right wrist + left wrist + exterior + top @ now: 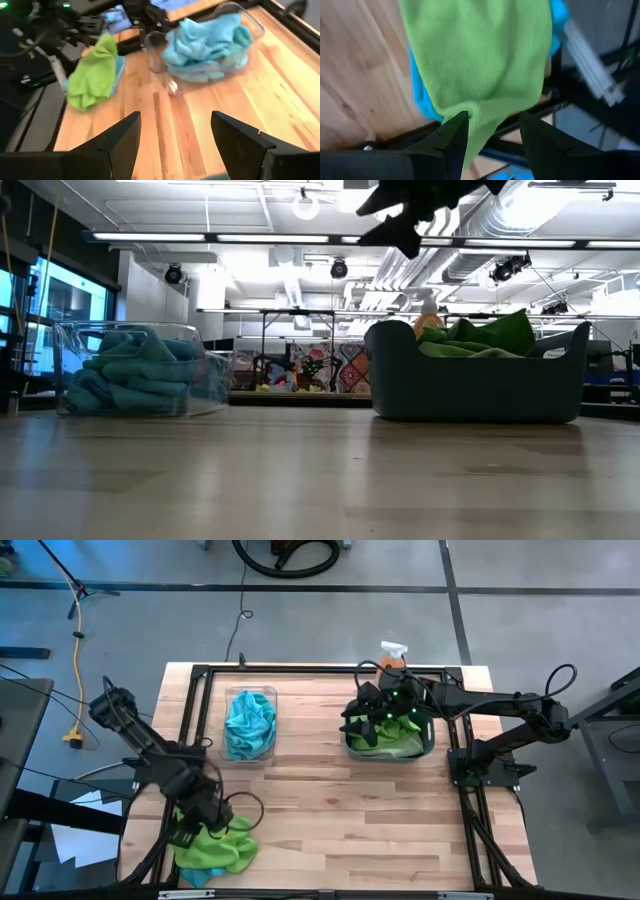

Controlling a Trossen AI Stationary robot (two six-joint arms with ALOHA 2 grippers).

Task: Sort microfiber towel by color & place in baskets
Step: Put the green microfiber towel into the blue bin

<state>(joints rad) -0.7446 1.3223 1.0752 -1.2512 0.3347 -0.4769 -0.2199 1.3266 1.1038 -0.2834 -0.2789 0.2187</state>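
Wooden bench (330, 810): blue towels (248, 723) fill your clear bin (270, 745), green towels (385, 735) the dark tub (430, 748). Left pincer (205, 825) is open over the green towel (215, 845) at the bench corner, a blue towel (195, 878) beneath; right pincer (362, 718) hangs wide, empty, over the tub.

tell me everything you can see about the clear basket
The clear basket is a small rectangular see-through plastic bin with rounded corners, standing upright on the wooden table's left half, toward the far edge. It is heaped with crumpled blue towels reaching about its rim. Neither gripper touches it; nothing else rests against it.
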